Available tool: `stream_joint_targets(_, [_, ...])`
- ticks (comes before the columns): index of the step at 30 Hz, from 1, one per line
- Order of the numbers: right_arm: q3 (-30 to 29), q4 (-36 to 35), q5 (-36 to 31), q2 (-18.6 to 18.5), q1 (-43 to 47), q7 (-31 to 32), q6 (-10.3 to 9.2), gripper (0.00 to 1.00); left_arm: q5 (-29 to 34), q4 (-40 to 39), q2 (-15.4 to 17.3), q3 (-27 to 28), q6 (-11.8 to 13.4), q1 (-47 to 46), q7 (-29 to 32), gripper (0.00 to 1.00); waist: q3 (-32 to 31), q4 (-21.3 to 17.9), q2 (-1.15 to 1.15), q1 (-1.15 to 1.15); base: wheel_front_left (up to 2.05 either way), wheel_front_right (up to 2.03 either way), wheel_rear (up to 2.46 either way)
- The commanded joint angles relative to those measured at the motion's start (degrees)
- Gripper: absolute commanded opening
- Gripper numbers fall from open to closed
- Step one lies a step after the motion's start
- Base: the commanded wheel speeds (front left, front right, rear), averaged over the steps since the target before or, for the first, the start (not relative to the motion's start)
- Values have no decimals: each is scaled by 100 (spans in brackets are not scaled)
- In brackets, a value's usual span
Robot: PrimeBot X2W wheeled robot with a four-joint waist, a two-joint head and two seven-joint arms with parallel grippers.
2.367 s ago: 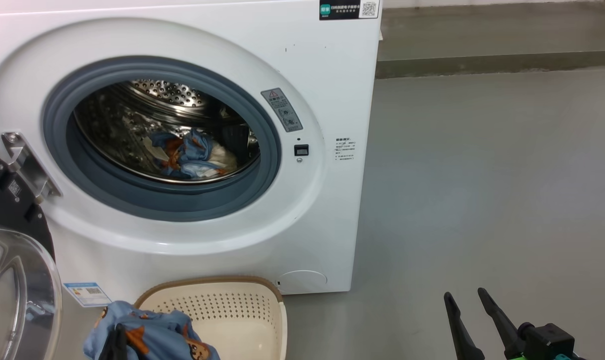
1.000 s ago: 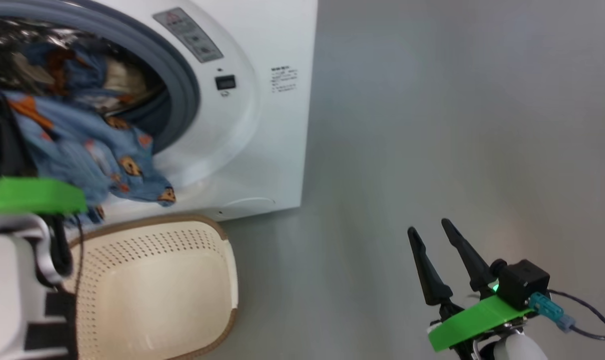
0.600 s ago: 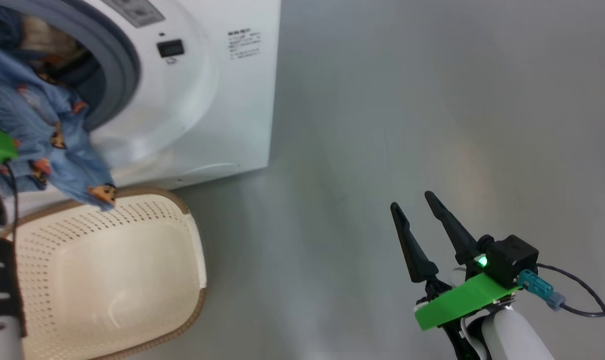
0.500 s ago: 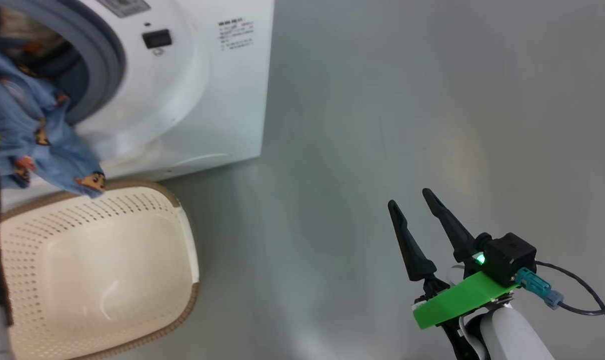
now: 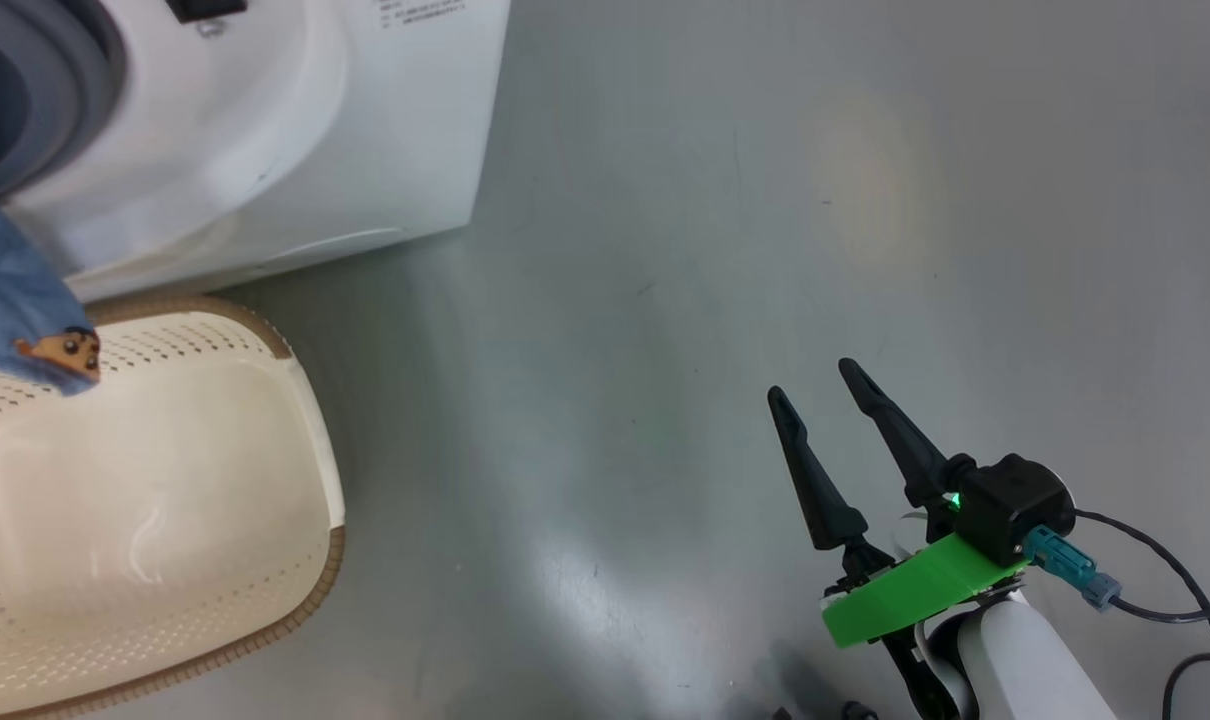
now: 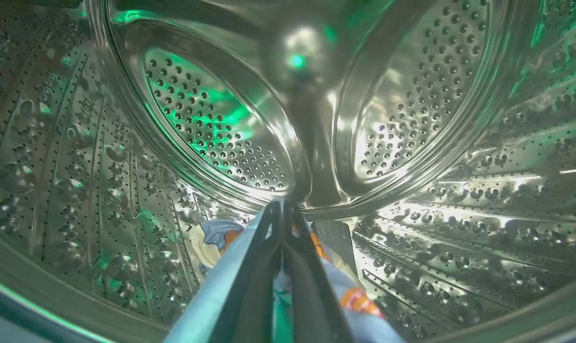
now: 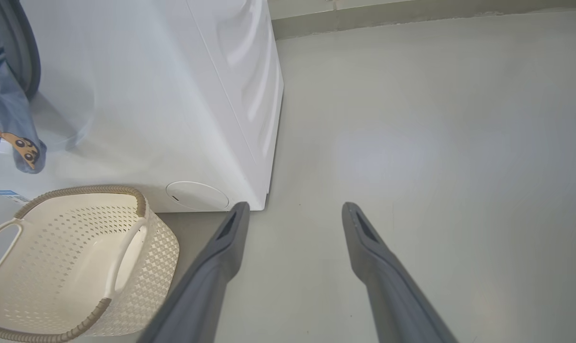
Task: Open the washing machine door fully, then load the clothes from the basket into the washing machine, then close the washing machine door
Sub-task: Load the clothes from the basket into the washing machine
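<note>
My left gripper (image 6: 283,206) reaches into the washing machine's steel drum (image 6: 212,124), shut on a light-blue garment (image 6: 354,305) that drapes back over its fingers. The garment's tail (image 5: 20,300) hangs out of the machine's opening, above the basket (image 5: 165,480), and that tail (image 7: 12,124) also shows in the right wrist view. Another blue and cream garment (image 6: 212,236) lies on the drum floor. The white washing machine (image 5: 265,130) stands at the upper left. The cream basket (image 7: 69,257) holds nothing. My right gripper (image 5: 815,380) hangs open over the floor, holding nothing. The door is out of view.
Grey floor (image 5: 765,200) stretches wide to the right of the machine. A low grey kerb (image 7: 412,14) runs along the far wall. Dark cables (image 5: 1165,560) trail from my right wrist at the lower right.
The head camera has swung right and down, shifting machine and basket leftwards. My left arm has carried the blue garment from above the basket into the drum. The right gripper stays open.
</note>
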Motion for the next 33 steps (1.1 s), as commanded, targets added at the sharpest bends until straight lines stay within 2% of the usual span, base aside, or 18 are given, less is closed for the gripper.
stream_joint_targets(1, [142, -130, -76, 2, 99, -27, 17, 100, 61, -125, 368, 116, 5, -144, -29, 0, 126, -42, 0, -1, 0, 0, 0])
stream_joint_targets(6, [129, -175, -128, 2, 157, -27, 17, 100, 113, -186, 512, 96, -51, -574, -29, 0, 258, -46, 0, -1, 0, 0, 0])
stream_joint_targets(11, [114, -237, -154, 2, 149, -27, 17, 100, 166, -279, 518, 47, -57, -835, -29, 0, 367, -17, 0, -1, 0, 0, 0])
stream_joint_targets(15, [86, -234, -176, 2, 151, -27, 17, 100, 284, 157, 522, -86, -58, -871, -29, 0, 369, 20, 0, -1, 0, 0, 0])
stream_joint_targets(18, [87, -214, -180, 2, 159, -27, 17, 100, 315, 503, 514, -103, 36, -865, -29, 0, 320, 54, 0, -1, 0, 0, 0])
stream_joint_targets(19, [89, -208, -176, 2, 157, -27, 17, 100, 324, 625, 508, -108, 69, -853, -29, 5, 296, 69, 0, -1, 0, 0, 0])
stream_joint_targets(22, [65, -184, -174, 2, 160, -27, 17, 100, 422, 968, 490, -206, 186, -848, -29, 62, 220, 144, 0, -1, 0, 0, 0])
stream_joint_targets(23, [51, -175, -173, 2, 159, -27, 17, 100, 431, 1051, 470, -228, 217, -865, -29, 91, 201, 173, 0, -1, 0, 0, 0])
stream_joint_targets(24, [48, -164, -171, 2, 154, -27, 17, 100, 455, 1094, 466, -257, 251, -867, -29, 100, 175, 201, 0, -1, 0, 0, 0])
stream_joint_targets(33, [108, -56, -111, 2, 76, -27, 17, 100, 379, 1514, 236, -284, 509, -682, -29, 100, -87, 433, 0, -1, 0, 0, 0])
